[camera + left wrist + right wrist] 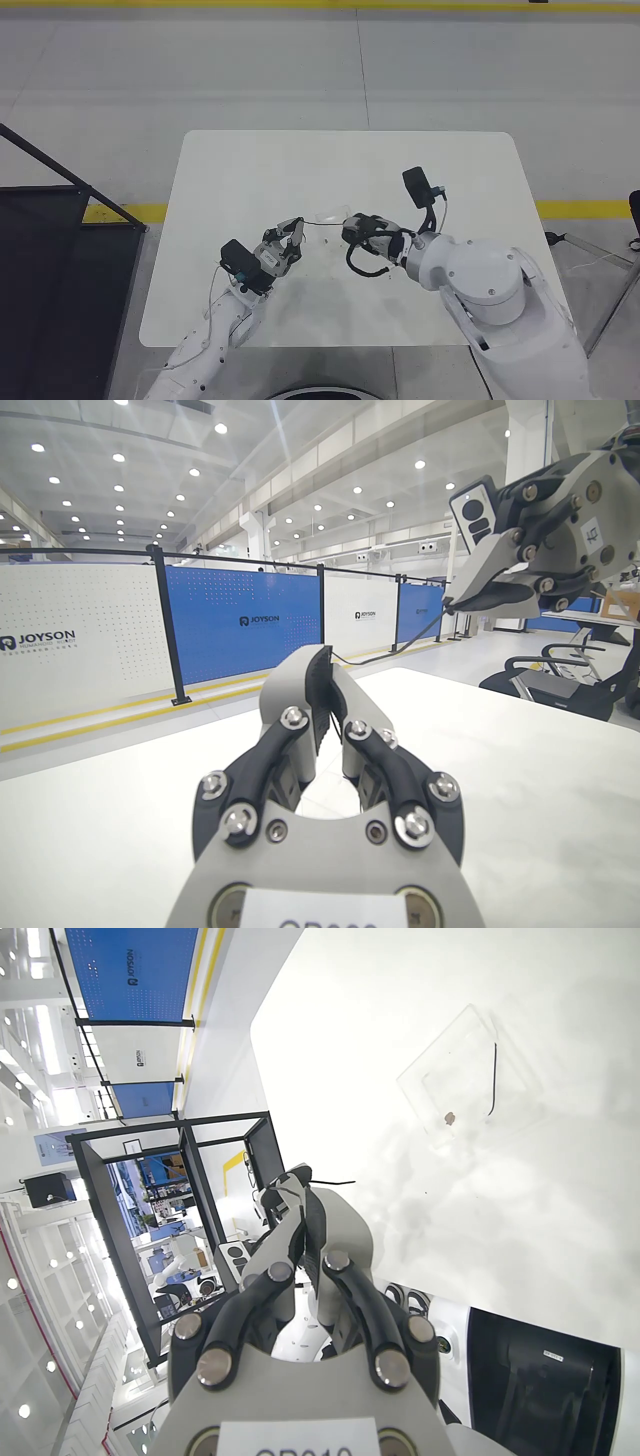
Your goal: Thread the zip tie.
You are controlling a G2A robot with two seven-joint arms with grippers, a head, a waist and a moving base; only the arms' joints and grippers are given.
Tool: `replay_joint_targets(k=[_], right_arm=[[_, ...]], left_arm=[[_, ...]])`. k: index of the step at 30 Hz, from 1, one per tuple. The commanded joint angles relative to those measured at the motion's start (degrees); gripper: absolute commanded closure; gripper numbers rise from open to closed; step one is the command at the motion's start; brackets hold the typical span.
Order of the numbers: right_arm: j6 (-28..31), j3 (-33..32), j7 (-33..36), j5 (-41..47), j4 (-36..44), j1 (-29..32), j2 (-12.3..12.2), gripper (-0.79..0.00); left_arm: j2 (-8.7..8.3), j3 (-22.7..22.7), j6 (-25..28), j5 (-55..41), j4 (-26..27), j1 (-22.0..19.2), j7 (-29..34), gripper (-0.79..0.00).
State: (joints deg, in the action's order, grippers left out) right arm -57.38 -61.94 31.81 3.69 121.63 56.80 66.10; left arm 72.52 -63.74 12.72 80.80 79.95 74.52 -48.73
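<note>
White counter (450, 200): your left tool (327, 660) and right tool (304, 1200) each pinch the zip tie (395, 651), strung between them near the clear tray (460, 1058), which holds a spare tie (494, 1078) and brown speck (449, 1117).

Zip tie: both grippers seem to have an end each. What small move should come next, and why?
Probably ease the right gripper a little toward the left gripper, so the zip tie bows into a loop. Both grippers are shut on its ends, and it spans them almost straight above the table, so the two ends are too far apart to meet.
</note>
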Motion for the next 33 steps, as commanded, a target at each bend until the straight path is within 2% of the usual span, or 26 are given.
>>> replay_joint_targets(k=[1,12,23,33], right_arm=[[0.4,-0.1,-0.4,0.6,0.0,0.1,0.1,0.000],[2.1,-0.7,-2.3,3.3,-0.1,0.9,0.2,0.000],[0.7,-0.2,-2.2,2.9,0.2,0.6,0.0,0.000],[-0.6,0.6,-0.7,0.8,0.6,0.5,-0.7,0.000]], left_arm=[[0.00,0.0,0.0,0.0,0.0,0.0,0.0,0.000],[0.00,0.0,0.0,0.0,0.0,0.0,0.0,0.000],[0.00,0.0,0.0,0.0,0.0,0.0,0.0,0.000],[0.06,-1.0,-0.4,-0.9,2.2,1.1,2.4,0.000]])
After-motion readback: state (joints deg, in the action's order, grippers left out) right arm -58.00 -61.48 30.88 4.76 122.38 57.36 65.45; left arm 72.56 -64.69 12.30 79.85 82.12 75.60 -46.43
